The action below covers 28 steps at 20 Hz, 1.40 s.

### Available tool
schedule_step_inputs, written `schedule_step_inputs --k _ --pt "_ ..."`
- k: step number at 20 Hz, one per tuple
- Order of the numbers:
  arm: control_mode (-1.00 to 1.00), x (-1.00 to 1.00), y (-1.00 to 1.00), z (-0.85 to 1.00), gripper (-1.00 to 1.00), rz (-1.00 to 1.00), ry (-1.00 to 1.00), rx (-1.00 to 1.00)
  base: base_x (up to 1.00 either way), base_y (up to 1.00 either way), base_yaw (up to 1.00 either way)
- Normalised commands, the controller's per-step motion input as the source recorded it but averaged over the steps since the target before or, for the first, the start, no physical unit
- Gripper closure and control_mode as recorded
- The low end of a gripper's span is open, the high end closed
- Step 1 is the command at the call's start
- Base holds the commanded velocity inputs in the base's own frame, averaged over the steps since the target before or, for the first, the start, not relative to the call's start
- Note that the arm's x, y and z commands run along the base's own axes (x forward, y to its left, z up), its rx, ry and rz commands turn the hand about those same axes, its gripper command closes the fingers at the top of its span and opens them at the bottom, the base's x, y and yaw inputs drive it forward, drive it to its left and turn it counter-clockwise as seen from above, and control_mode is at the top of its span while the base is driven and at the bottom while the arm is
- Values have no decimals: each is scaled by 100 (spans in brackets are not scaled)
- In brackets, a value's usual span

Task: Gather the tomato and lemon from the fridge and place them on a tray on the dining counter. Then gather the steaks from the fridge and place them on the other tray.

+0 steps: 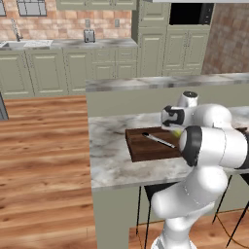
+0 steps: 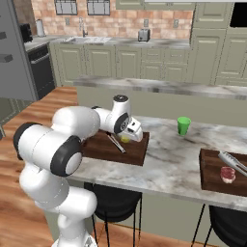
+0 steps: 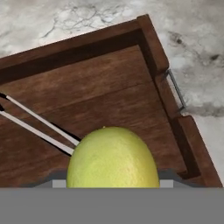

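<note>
A yellow-green lemon (image 3: 111,157) sits in my gripper (image 2: 127,137), which is shut on it. The lemon hangs low over the right end of a dark wooden tray (image 3: 92,83) on the marbled dining counter (image 2: 169,159). From the left base view the lemon (image 1: 177,132) peeks out just under the hand, above the tray (image 1: 146,151). Whether the lemon touches the tray floor I cannot tell. On a second wooden tray (image 2: 211,174) at the far right rests a small red-pink lump (image 2: 227,174); I cannot tell whether it is tomato or steak. The grey fridge (image 2: 10,58) stands at the far left.
Metal tongs (image 3: 39,124) lie across the tray under the hand. Another pair of tongs (image 2: 234,163) rests on the right tray. A green cup (image 2: 183,125) stands on the counter between the trays. Black stools (image 2: 113,200) stand under the counter's near edge.
</note>
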Motion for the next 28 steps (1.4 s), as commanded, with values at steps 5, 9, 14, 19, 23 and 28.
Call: schedule_step_inputs --k 5,9,14,19,23,28 --pt "-100 31 0 -37 100 0 0 0 0 0 0" --pt "-100 32 0 -38 100 0 0 0 0 0 0" --pt "-100 31 0 -37 100 0 0 0 0 0 0" --pt "-100 25 0 -33 -100 0 0 0 0 0 0" --pt "-100 5 -1 -11 -100 0 0 0 0 0 0" --pt "-100 -23 0 1 -100 0 0 1 0 0 0"
